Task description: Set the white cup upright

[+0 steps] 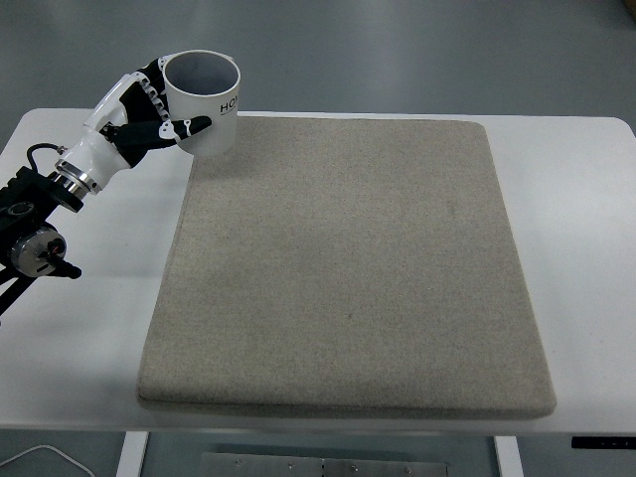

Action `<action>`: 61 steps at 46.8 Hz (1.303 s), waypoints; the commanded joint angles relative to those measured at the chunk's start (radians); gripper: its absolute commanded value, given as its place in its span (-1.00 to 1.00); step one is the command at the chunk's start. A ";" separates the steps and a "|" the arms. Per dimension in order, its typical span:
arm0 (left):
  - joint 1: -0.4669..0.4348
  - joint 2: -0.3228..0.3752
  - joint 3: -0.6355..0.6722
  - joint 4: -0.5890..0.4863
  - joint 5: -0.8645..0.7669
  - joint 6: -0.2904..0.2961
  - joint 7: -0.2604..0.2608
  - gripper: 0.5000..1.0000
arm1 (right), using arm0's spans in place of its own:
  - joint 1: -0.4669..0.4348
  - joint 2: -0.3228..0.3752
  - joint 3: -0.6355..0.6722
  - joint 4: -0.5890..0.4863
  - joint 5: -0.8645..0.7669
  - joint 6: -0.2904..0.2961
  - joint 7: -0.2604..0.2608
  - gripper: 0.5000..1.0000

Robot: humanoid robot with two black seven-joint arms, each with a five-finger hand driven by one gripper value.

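The white cup (209,104) is held upright with its mouth up, over the far left corner of the grey mat (348,258). It has dark lettering on its side. My left hand (149,114) is shut on the cup, with fingers behind it and the thumb across its front. The cup's base is held well above the mat. The right arm is out of view.
The mat covers most of the white table (581,229). My left forearm (45,214) lies over the table's left edge.
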 commanded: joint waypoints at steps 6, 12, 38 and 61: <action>0.011 0.000 0.000 -0.002 0.000 0.001 -0.002 -0.94 | 0.000 0.000 0.000 0.000 0.000 0.000 0.000 0.72; 0.014 0.000 0.000 -0.005 0.000 0.001 -0.004 -0.94 | 0.000 0.000 0.000 0.000 0.000 0.000 0.000 0.72; 0.014 -0.002 0.000 -0.007 0.000 0.001 -0.004 -0.94 | 0.000 0.000 0.000 0.000 0.000 0.000 0.000 0.72; 0.014 -0.005 0.000 -0.008 0.000 0.001 -0.004 -0.94 | 0.000 0.000 0.000 0.000 0.000 0.000 0.000 0.72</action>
